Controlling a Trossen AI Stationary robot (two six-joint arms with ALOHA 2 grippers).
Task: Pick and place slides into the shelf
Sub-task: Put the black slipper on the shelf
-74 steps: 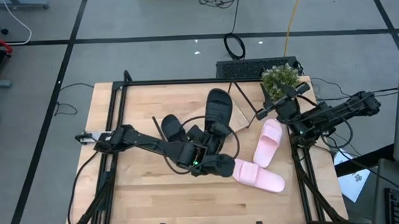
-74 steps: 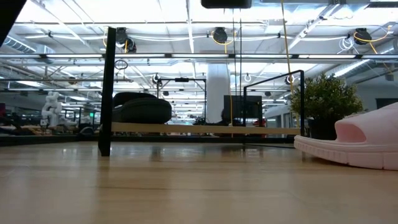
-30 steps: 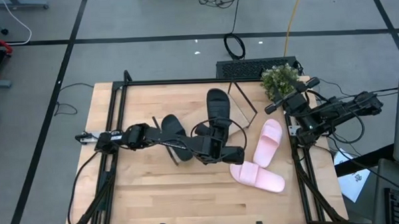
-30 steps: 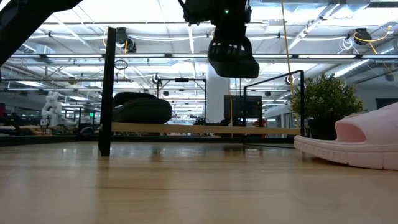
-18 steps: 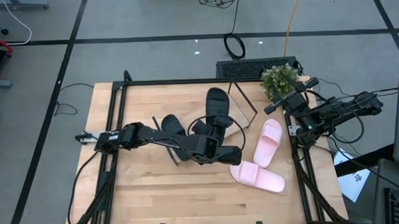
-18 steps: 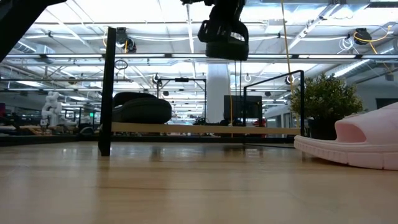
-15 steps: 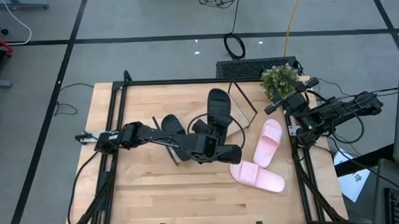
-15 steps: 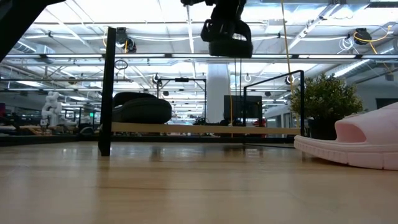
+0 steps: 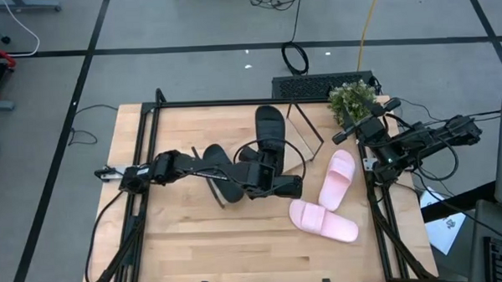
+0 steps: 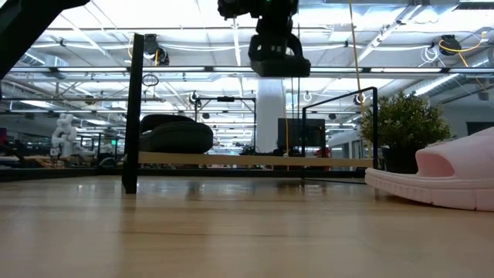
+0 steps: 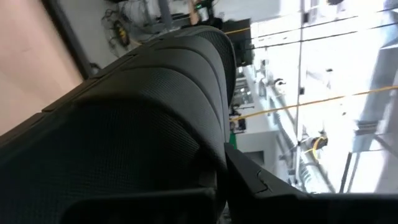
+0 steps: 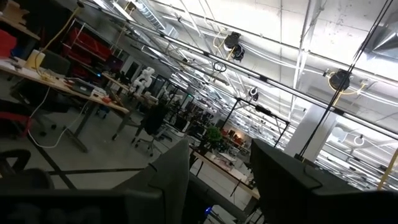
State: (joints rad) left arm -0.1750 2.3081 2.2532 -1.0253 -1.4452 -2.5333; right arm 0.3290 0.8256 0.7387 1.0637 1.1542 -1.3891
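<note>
My left gripper [image 9: 267, 165] is shut on a black slide [image 9: 270, 128], which hangs high above the table and shows in the low view as a dark shape [image 10: 278, 55] over the shelf [image 10: 247, 160]. The shelf's thin black frame [image 9: 307, 126] stands mid-table. A second black slide [image 10: 174, 135] rests sole-down on the shelf's left end [image 9: 218, 161]. Two pink slides [image 9: 337, 180] [image 9: 324, 221] lie sole-down on the table at the right. My right gripper [image 12: 221, 155] waits open at the table's right edge [image 9: 361, 125]. My left gripper holds the black slide by its near end [image 9: 268, 155], with one finger [image 11: 261, 180] alongside its textured surface [image 11: 155, 93]. The fingers come about level from the table's near left, along the slide. The slide is lifted clear above the shelf, roughly level.
A potted plant [image 9: 352, 100] stands at the table's far right corner, close to the right arm. Black rails [image 9: 147, 161] run along the table's left, far and right sides. Bare wood [image 9: 221, 251] spreads along the near part of the table.
My left gripper has come down with the black slide and gone a little toward the table's far edge. The slide stays lifted clear and now sits over the shelf, more level than a second ago.
</note>
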